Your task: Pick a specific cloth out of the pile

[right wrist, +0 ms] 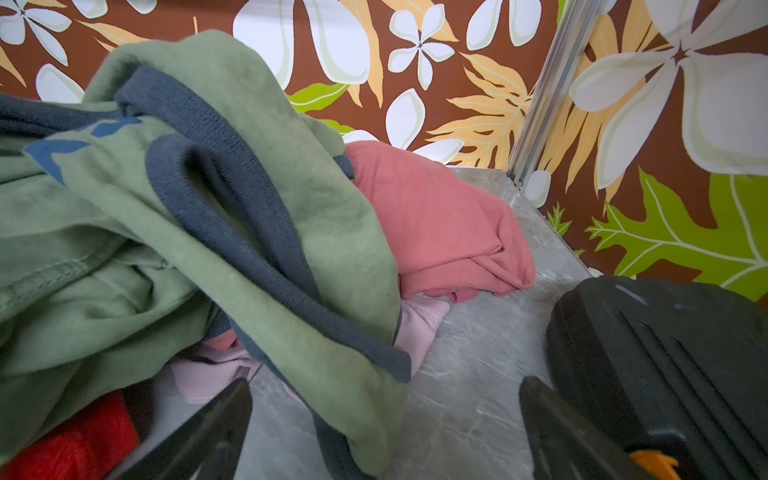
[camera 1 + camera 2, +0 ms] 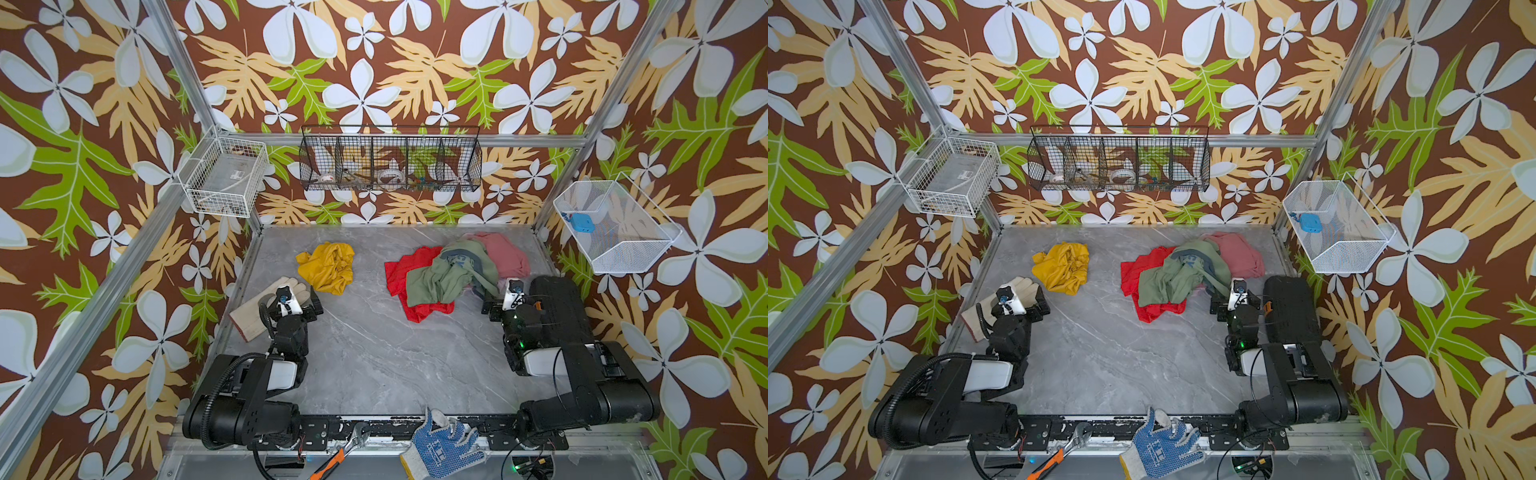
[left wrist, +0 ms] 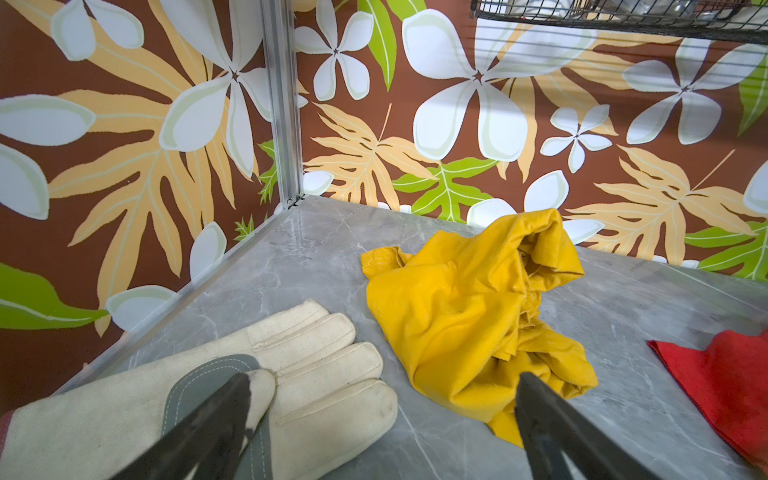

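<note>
Mustard cloth [image 2: 326, 268] crumpled, wrinkly, apart fr heaped pile [image 2: 453, 272] | L gripper [image 3: 384, 380], R gripper [image 1: 385, 384] spread, empty

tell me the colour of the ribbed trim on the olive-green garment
Dark grey-blue; the ribbed trim shows best in the right wrist view.

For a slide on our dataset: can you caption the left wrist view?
Open left gripper above a beige work glove, facing the crumpled mustard-yellow cloth on the grey table.

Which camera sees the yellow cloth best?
The left wrist view: the yellow cloth is close, with clear wrinkles. Both top views show the yellow cloth whole but small. The right wrist view misses it.
</note>
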